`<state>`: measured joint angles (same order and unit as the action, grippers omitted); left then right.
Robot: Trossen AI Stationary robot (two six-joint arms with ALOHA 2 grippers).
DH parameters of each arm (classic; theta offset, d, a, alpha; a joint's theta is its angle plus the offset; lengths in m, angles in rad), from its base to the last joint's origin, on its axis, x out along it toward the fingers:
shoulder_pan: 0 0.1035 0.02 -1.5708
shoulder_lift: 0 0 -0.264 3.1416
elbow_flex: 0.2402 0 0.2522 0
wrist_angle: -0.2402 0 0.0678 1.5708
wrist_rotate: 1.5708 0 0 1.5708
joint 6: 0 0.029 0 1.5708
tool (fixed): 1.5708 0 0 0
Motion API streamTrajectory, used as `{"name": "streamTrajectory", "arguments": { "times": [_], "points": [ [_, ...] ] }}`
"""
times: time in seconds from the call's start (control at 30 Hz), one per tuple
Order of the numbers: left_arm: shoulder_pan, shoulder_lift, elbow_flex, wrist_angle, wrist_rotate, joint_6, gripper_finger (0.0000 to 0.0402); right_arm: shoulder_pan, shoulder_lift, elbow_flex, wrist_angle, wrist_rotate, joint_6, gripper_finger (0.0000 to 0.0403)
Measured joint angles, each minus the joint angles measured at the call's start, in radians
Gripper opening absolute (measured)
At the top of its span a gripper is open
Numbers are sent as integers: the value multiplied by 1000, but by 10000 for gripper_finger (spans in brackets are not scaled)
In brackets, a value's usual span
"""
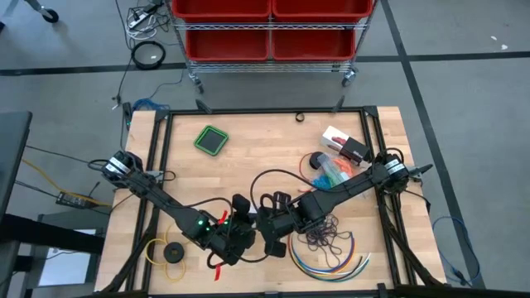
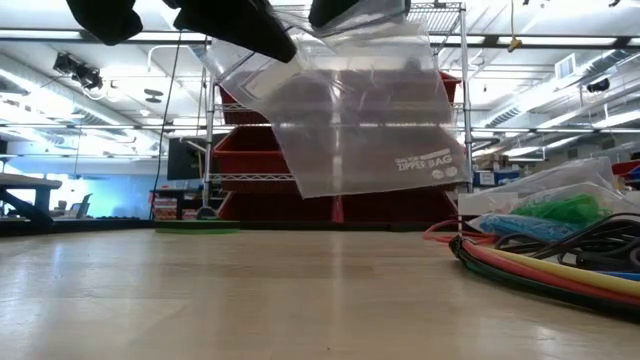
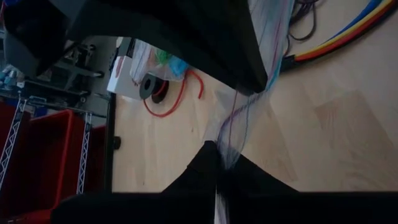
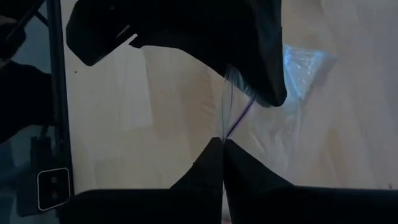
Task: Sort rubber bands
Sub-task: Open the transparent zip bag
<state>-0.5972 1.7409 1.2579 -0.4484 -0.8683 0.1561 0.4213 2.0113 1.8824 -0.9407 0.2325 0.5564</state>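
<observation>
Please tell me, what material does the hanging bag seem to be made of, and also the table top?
The zipper bag, held up by both grippers, looks like thin clear plastic film: shelves show through it, it creases, and it bears printed lettering. The table top looks like pale wood, probably joined strips, with visible grain and a smooth, slightly shiny finish.

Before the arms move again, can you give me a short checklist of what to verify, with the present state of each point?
1. Left pincer shut on the plastic bag: ok.
2. Right pincer shut on the same bag: ok.
3. Bag lifted off the table: ok.
4. Bag mouth open: cannot tell.
5. Any rubber bands in the bag: cannot tell.
6. Dark purple rubber bands within reach, beside the right arm: ok.
</observation>
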Motion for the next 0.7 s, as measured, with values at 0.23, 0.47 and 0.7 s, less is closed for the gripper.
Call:
{"name": "streamTrajectory", "arguments": {
  "times": [0.23, 0.47, 0.7],
  "points": [
    [-6, 0, 0, 0, -58, 12, 91, 2, -1, 0, -42, 15, 9, 0],
    [-35, 0, 0, 3, -141, 29, 161, 2, -1, 0, -46, 7, 12, 0],
    [-76, -1, 0, 49, -70, 148, 168, 3, -1, 0, -39, -6, 19, 0]
  ]
}}
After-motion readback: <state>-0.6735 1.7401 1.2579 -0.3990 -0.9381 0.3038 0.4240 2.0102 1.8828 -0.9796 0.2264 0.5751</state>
